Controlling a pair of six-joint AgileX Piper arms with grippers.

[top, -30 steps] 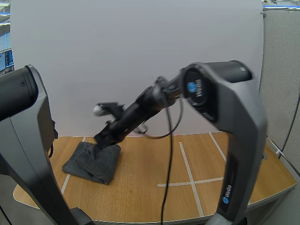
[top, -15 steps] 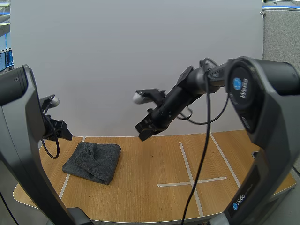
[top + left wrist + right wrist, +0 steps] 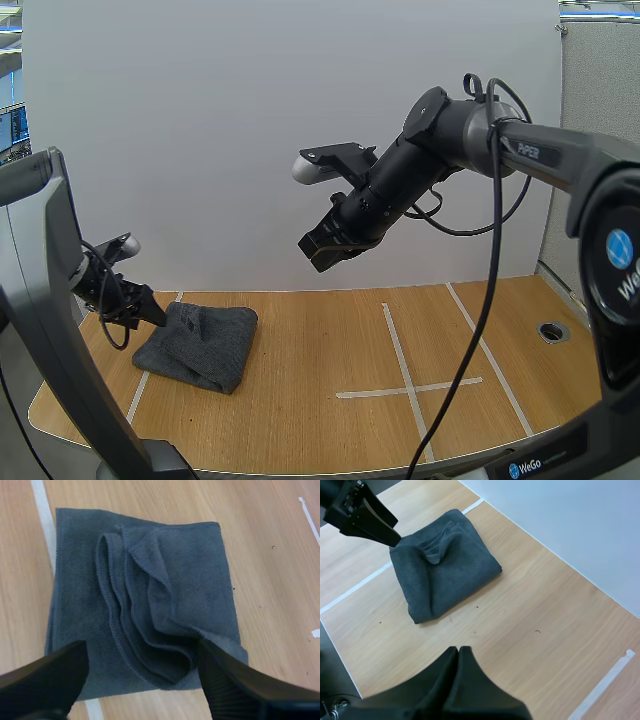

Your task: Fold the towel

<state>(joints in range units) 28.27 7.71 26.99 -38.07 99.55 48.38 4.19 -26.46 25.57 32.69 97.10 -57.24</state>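
Note:
A dark grey towel lies folded on the wooden table's left side, with loose ruffled layers on top. My left gripper sits low at the towel's left edge. In the left wrist view it is open, its fingers standing apart over the towel's near edge without pinching it. My right gripper hangs high above the table's middle, well away from the towel. Its fingers lie together as one dark wedge, holding nothing. The right wrist view looks down on the towel and the left gripper beside it.
White tape lines cross on the table's right half, and another strip runs under the towel's left side. A round hole sits near the right edge. The table's front edge curves close to the arm bases.
My right gripper has moved away from the towel, lifting up and to the right. My left arm has come down to the towel's left edge. The towel has stayed put.

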